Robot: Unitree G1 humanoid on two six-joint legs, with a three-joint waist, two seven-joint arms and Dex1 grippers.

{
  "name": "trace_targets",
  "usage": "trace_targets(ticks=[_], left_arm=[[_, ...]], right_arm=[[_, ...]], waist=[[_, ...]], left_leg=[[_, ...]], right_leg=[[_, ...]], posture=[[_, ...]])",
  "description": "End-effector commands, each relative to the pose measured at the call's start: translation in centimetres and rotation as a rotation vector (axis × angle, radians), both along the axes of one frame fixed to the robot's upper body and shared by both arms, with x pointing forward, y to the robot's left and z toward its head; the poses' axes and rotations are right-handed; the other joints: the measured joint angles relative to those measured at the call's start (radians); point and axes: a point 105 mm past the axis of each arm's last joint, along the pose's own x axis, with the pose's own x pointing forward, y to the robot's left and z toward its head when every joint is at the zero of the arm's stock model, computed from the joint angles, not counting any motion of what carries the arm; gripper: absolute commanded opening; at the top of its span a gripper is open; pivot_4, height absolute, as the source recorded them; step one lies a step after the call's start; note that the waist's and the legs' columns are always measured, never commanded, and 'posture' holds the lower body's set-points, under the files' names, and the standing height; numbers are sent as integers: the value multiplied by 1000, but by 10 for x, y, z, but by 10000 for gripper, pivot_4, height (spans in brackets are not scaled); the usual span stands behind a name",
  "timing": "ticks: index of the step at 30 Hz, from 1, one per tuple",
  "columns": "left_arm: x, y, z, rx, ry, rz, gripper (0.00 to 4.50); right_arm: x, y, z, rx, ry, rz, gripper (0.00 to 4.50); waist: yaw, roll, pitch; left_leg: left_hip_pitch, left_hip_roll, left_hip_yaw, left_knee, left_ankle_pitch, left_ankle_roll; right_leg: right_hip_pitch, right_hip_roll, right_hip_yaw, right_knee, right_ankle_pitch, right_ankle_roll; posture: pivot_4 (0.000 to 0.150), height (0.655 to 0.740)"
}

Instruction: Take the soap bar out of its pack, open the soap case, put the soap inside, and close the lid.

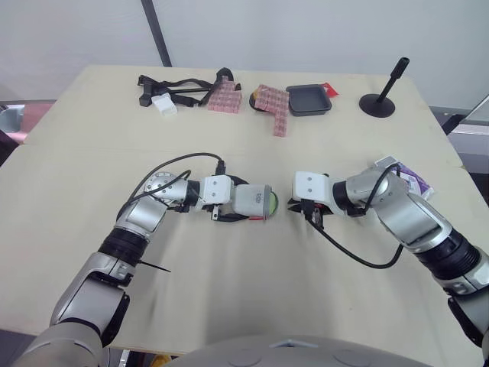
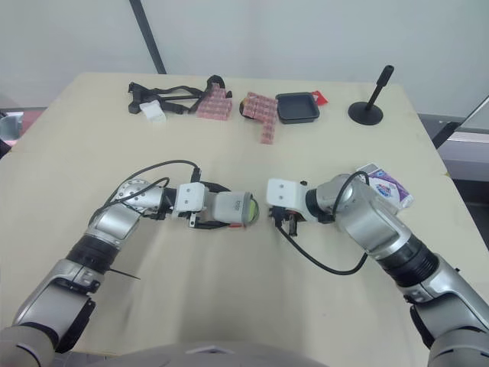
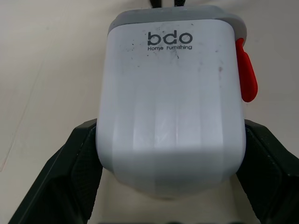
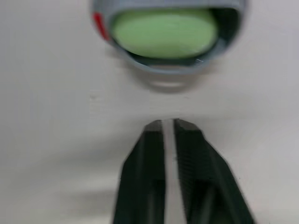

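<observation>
My left gripper [image 1: 238, 208] is shut on the soap case [image 1: 254, 200], a white-lidded grey box with a red latch [image 3: 246, 74], resting at the table's middle. Its black fingers [image 3: 70, 172] press both sides of the case [image 3: 173, 93]. The green soap bar [image 4: 163, 32] lies inside, visible through the gap between lid and base on the side facing my right gripper [image 4: 168, 123]. That gripper [image 1: 295, 205] is shut on nothing, a short way right of the case. The purple and white soap pack [image 1: 410, 179] lies behind my right arm.
Along the far edge lie black straps [image 1: 179, 86], a small white piece [image 1: 163, 105], pink block clusters [image 1: 273, 105], a dark square tray [image 1: 309, 99] and a black stand [image 1: 380, 101]. Black cables [image 1: 359, 258] loop from both wrists over the table.
</observation>
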Motion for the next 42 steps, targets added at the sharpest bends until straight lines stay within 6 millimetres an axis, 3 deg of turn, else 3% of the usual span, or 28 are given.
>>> trace_targets(ticks=[1,11,15,22,29,33,37,42], left_arm=[[3,-3,17,-46,-49,1,34550],[0,-10,19,-64,-49,-9,34550],[3,-7,21,-67,-57,9,34550],[9,9,31,-67,-86,47,34550],[10,20,38,-76,-97,64,34550],[9,19,40,-97,-114,65,34550],[2,17,38,-117,-89,54,34550],[-1,15,36,-113,-81,45,34550]], right_arm=[[4,7,12,-15,-62,48,560],[9,30,29,53,-111,87,560],[10,20,17,25,-125,74,560],[18,-14,-2,23,-76,-64,23193],[10,-36,16,273,182,-259,44699],[5,-38,28,422,345,-333,44699],[-2,-28,42,696,701,-428,44699],[-20,-13,43,766,880,-431,44699]], waist=[[-3,0,0],[1,0,0],[1,0,0],[-2,0,0],[0,0,0],[2,0,0],[2,1,0],[26,1,0]], left_leg=[[0,0,0,0,0,0],[0,0,0,0,0,0],[0,0,0,0,0,0],[0,0,0,0,0,0],[0,0,0,0,0,0],[0,0,0,0,0,0],[0,0,0,0,0,0],[0,0,0,0,0,0]], right_leg=[[0,0,0,0,0,0],[0,0,0,1,0,0],[0,0,0,0,0,0],[0,0,0,0,0,0],[0,0,0,0,0,0],[0,0,0,0,0,0],[0,1,0,0,0,0],[0,1,0,0,0,0]], posture=[[1500,7400],[1500,7400],[1500,7400],[1500,7400],[1500,7400],[1500,7400],[1500,7400],[1500,7400]])
